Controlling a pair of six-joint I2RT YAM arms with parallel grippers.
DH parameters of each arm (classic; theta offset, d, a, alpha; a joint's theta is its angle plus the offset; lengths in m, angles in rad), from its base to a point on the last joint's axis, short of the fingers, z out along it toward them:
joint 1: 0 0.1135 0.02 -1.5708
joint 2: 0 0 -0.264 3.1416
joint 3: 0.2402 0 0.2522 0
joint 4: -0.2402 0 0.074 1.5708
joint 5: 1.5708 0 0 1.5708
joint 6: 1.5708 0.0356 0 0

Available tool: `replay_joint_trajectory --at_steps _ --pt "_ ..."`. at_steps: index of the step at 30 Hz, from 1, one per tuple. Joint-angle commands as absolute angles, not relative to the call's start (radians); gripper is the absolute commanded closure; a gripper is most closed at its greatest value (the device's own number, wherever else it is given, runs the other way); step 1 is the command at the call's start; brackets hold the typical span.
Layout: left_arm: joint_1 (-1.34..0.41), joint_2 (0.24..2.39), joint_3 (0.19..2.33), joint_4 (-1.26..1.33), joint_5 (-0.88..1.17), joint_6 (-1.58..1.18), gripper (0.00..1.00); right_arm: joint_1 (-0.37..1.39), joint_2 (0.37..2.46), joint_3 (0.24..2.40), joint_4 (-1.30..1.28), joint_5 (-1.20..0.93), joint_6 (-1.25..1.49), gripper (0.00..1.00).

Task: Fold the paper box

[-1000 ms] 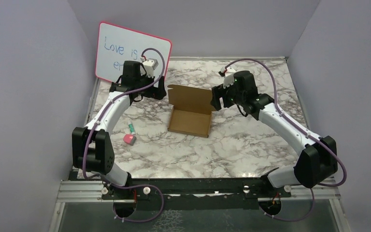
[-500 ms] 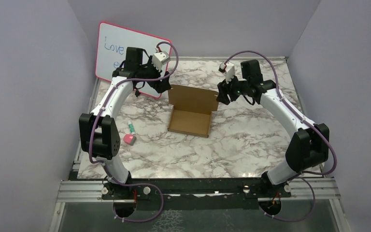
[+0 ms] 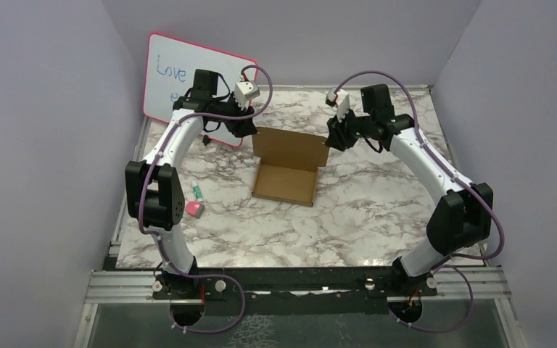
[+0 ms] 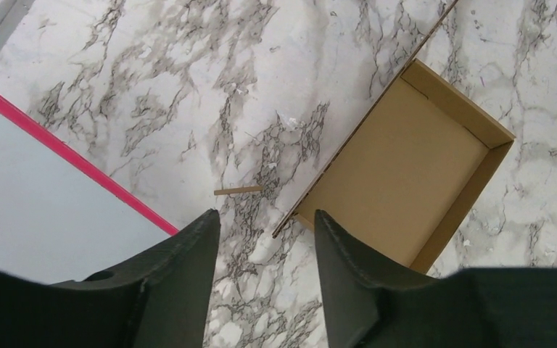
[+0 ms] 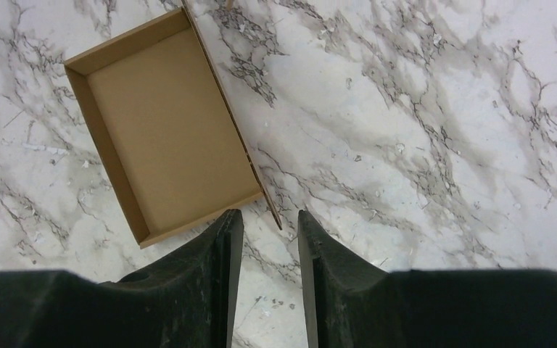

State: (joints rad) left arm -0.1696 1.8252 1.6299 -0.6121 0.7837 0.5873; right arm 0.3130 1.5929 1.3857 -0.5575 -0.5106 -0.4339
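box: brown cardboard box [image 3: 284, 183] sat open-side-up on the marble table [image 3: 377, 210], with its back flap [image 3: 288, 147] standing upright
left gripper [image 4: 267, 225]: at the flap's left end, fingers apart, flap edge in the gap, marble showing on both sides, so not pinching
right gripper [image 5: 270, 221]: same deal at the flap's right end, narrower gap, edge between the fingers but not clamped
whiteboard [image 3: 181, 80]: pink-framed, leaned behind and left of the box
extras: small pink thing [image 3: 194, 209] lay left of the box, well apart
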Motion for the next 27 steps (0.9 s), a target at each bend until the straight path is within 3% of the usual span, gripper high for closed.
replay_joint_trajectory --at_steps 1,14,22,27 --pt "-0.172 1.836 1.676 -0.639 0.838 0.618 0.53 0.314 1.617 1.433 -0.586 -0.549 -0.441 0.63" --pt "-0.183 1.845 1.691 -0.647 0.848 0.618 0.69 0.314 1.642 1.447 -0.575 -0.581 -0.438 0.72" --pt "-0.197 1.847 1.689 -0.652 0.839 0.612 0.81 0.315 1.643 1.446 -0.571 -0.582 -0.422 0.94" --pt "-0.204 1.847 1.686 -0.658 0.836 0.607 0.87 0.315 1.64 1.434 -0.561 -0.558 -0.41 0.99"
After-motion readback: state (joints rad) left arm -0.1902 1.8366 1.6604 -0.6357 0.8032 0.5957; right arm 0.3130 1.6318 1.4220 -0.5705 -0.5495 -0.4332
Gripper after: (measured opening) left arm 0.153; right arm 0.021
